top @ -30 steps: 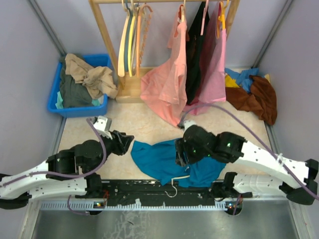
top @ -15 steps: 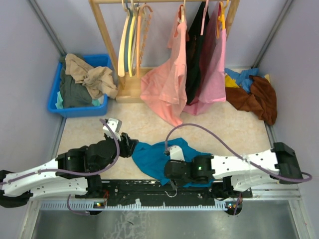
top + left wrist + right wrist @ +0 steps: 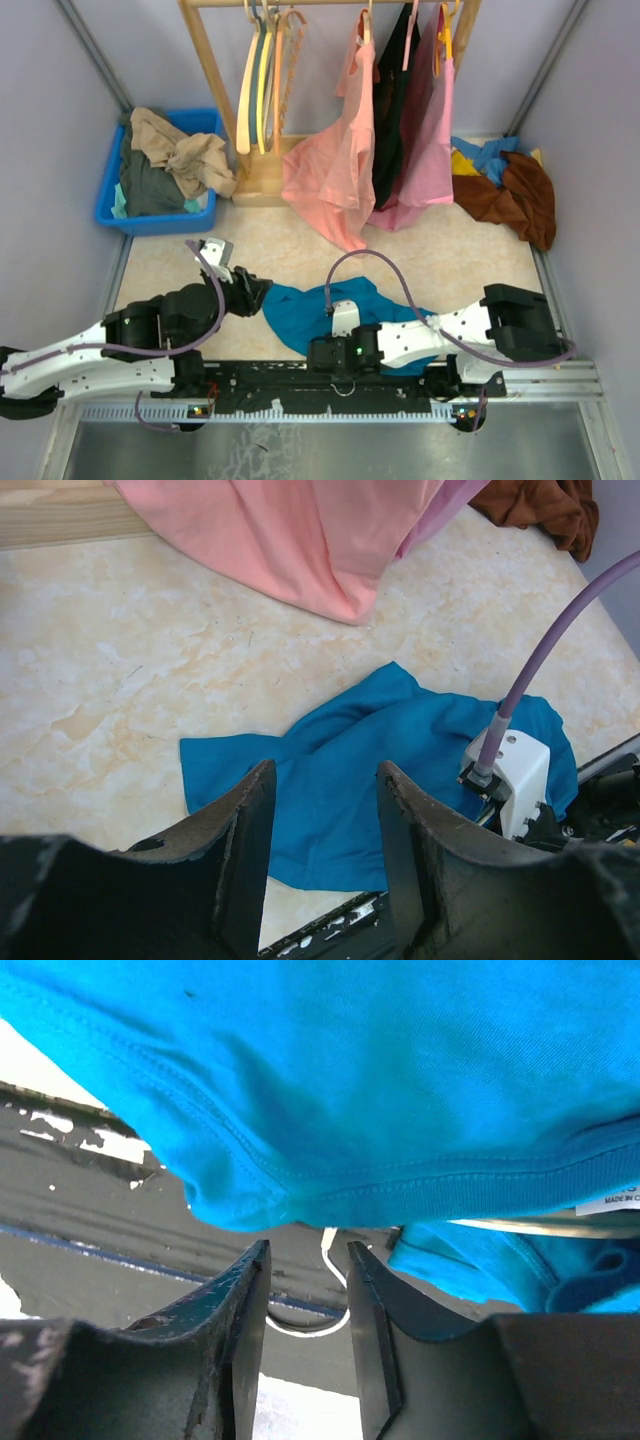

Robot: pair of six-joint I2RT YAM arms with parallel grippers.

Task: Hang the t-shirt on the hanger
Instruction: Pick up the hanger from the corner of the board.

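Note:
The teal-blue t-shirt (image 3: 315, 312) lies crumpled on the table near the front edge, and also shows in the left wrist view (image 3: 370, 765). The cream hanger lies under it. Only its metal hook (image 3: 335, 1285) and a strip of one arm (image 3: 530, 1226) show below the shirt's collar hem (image 3: 380, 1090). My right gripper (image 3: 308, 1265) is open and low at the shirt's near edge (image 3: 335, 352), with the hook's stem between its jaws and untouched. My left gripper (image 3: 325, 785) is open and empty, just left of the shirt's left sleeve (image 3: 255, 295).
A black rail (image 3: 290, 385) runs along the table's front edge under the hook. A wooden rack (image 3: 215, 90) at the back holds hangers, pink shirts (image 3: 335, 170) and a dark garment. A blue bin (image 3: 105, 205) of clothes stands back left. A brown cloth pile (image 3: 515, 195) lies at the right.
My right arm has swung down and left from over the shirt to its near edge at the hook. My left gripper moved toward the shirt's sleeve, then eased back a little.

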